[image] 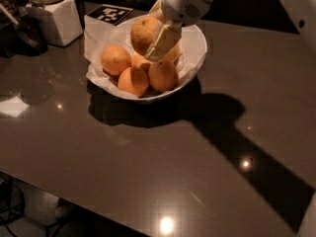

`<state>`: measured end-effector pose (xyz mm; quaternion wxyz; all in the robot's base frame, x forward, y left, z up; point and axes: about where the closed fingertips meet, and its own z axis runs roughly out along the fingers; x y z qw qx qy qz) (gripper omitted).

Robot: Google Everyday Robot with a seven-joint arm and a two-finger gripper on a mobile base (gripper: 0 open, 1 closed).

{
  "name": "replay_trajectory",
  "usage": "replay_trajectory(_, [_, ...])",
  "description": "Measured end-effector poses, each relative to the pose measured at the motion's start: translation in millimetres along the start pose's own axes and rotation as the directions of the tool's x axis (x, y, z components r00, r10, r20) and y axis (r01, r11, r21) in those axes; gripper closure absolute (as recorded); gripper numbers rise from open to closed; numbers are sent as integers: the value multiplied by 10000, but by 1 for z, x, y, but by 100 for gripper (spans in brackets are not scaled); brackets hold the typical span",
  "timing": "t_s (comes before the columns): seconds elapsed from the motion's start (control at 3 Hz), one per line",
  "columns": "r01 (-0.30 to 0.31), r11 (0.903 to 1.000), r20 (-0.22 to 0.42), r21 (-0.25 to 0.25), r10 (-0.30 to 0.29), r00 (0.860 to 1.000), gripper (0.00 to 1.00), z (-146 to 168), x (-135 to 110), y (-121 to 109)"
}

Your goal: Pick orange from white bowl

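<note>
The white bowl, lined with crumpled white paper, stands on the dark table at the upper middle. My gripper comes down from the top and is shut on the large dull-orange orange, holding it a little above the other fruit at the bowl's back. One pale finger lies across the orange's right side; the other finger is hidden behind it. Three smaller, brighter oranges lie in the bowl's front, and another shows partly between them.
A white square jar base with a jar on it stands at the back left, beside a dark object. A black-and-white marker card lies behind the bowl. The table's front edge runs along the lower left.
</note>
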<state>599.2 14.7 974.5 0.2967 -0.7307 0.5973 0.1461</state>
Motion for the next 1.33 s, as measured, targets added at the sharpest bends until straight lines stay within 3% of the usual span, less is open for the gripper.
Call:
replay_trajectory(0.33, [-119, 9998, 120, 150, 117, 9999, 100, -5, -2, 13])
replay_trajectory(0.67, [-427, 9977, 255, 520, 414, 9988, 100, -17, -12, 41])
replay_trajectory(1.0, [-933, 9918, 319, 872, 908, 9954, 100, -29, -32, 100])
replay_trajectory(1.33, [-908, 9921, 282, 869, 887, 9957, 100, -29, -33, 102])
